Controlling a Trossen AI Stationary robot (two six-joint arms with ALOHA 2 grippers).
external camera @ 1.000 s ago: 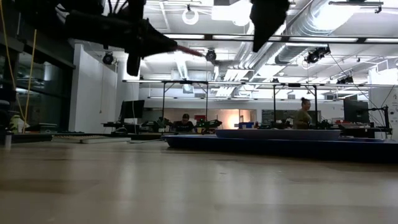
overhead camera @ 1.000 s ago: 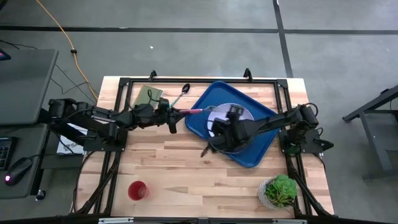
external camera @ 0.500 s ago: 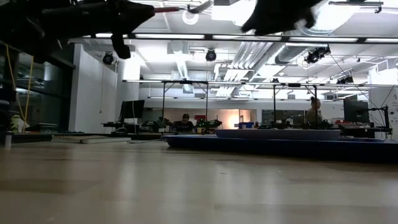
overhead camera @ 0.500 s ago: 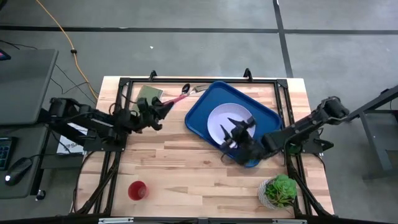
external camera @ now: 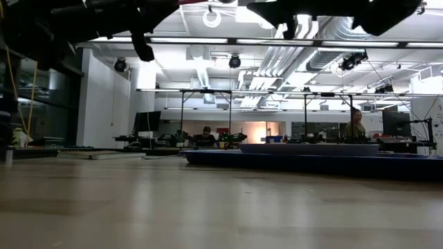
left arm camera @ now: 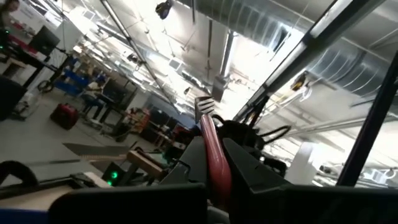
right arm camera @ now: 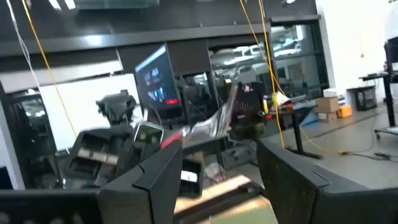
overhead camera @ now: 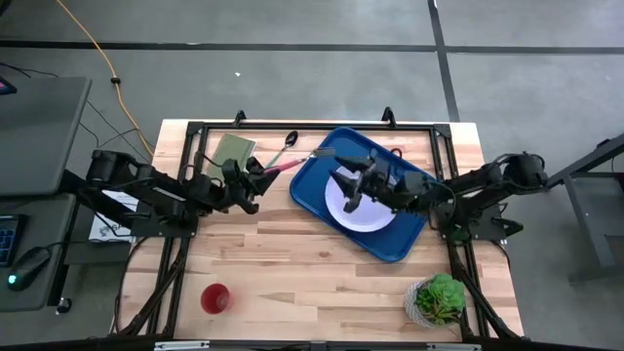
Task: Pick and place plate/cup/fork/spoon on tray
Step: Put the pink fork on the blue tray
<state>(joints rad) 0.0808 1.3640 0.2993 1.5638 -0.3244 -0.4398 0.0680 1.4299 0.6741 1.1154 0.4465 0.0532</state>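
Observation:
My left gripper [overhead camera: 255,181] is shut on the fork [overhead camera: 297,163], whose pink-red handle and silver tines [overhead camera: 321,153] slant up toward the tray. The blue tray [overhead camera: 405,239] lies at the back right with the pale plate [overhead camera: 366,210] on it. My right gripper [overhead camera: 343,179] hangs open above the plate's left part and points at the fork; in the right wrist view the fork [right arm camera: 208,129] shows beyond its fingers, apart from them. The teal-handled spoon [overhead camera: 283,149] lies on the table beside an olive-green rectangle [overhead camera: 230,149]. The red cup [overhead camera: 215,297] stands at the near left. My left gripper pinches the fork's pink-red handle [left arm camera: 214,163] between its two fingers, toward the handle's free end. The fingers come from the table's left and slant upward, lying along the fork. The fork is lifted clear, with its tines [left arm camera: 204,106] up and away from the gripper.
A potted green plant [overhead camera: 439,298] stands at the near right corner. Bare wood lies between the cup and the tray. Black frame rails run along the table's far edge [overhead camera: 312,125].
My left gripper has tipped upward with the fork, drawn back a little toward the table's left, and the tines now rise near the tray's far left corner. My right gripper has swung from pointing down over the plate to pointing about level toward the fork, staying open.

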